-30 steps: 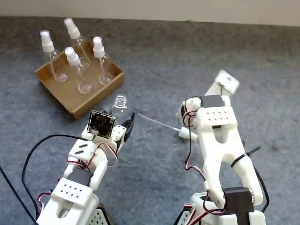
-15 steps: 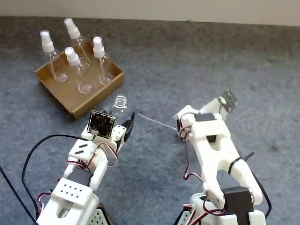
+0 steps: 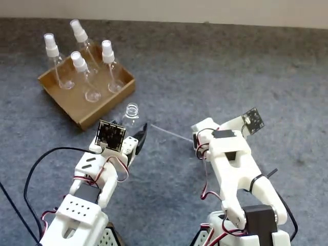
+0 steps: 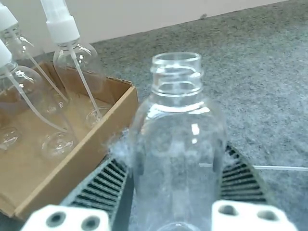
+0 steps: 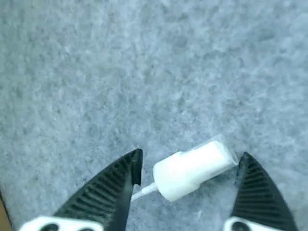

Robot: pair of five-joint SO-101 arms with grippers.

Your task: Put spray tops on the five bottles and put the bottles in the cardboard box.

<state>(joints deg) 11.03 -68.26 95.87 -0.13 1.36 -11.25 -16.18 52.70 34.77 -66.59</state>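
An uncapped clear bottle (image 3: 131,112) is held up above the grey carpet just in front of the cardboard box (image 3: 109,106). My left gripper (image 3: 135,126) is shut on it; in the left wrist view the bottle (image 4: 176,139) fills the space between the ribbed fingers (image 4: 102,182). A white spray top (image 5: 191,169) lies on its side on the carpet, its thin tube (image 3: 169,134) pointing toward the bottle. My right gripper (image 5: 191,156) hangs open right over it, one black finger on each side, without touching it. In the high view the right gripper (image 3: 198,144) sits under its arm.
The cardboard box (image 4: 81,160) at the back left holds several bottles with spray tops (image 3: 82,64). Bare carpet stretches to the right and behind the arms. A pale wall edge runs along the far side.
The right arm has tipped its wrist down and lowered the gripper over the spray top. The left arm and its bottle have stayed put.
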